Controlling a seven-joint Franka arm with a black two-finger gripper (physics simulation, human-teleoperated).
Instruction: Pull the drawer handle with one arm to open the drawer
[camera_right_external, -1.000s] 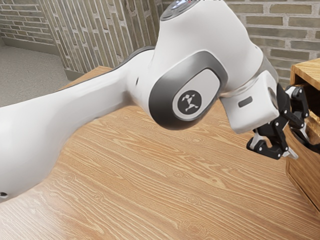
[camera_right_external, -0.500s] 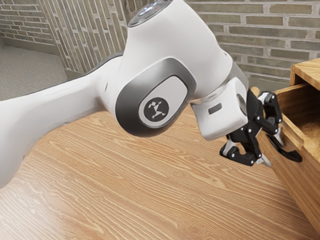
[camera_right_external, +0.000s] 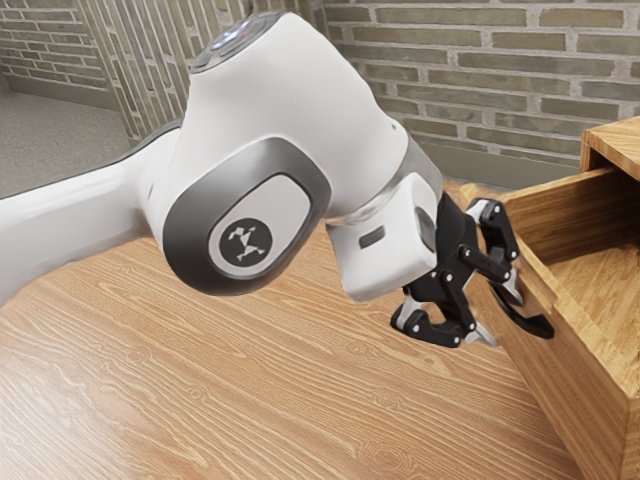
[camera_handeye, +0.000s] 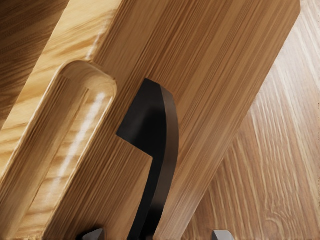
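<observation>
Loosely, wide-open hand (camera_right_external: 500, 315) straddles the drawer handle (camera_right_external: 535, 327).

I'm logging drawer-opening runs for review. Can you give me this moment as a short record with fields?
surface: wooden table, with a brick wall behind it
cabinet: wooden cabinet at the exterior view's right
drawer: wooden drawer, partly out of the cabinet, its inside showing
handle: black curved drawer handle on the drawer's front
gripper: black two-finger gripper at the handle, open, one fingertip on each side of it with a gap
task state: drawer partway open
</observation>
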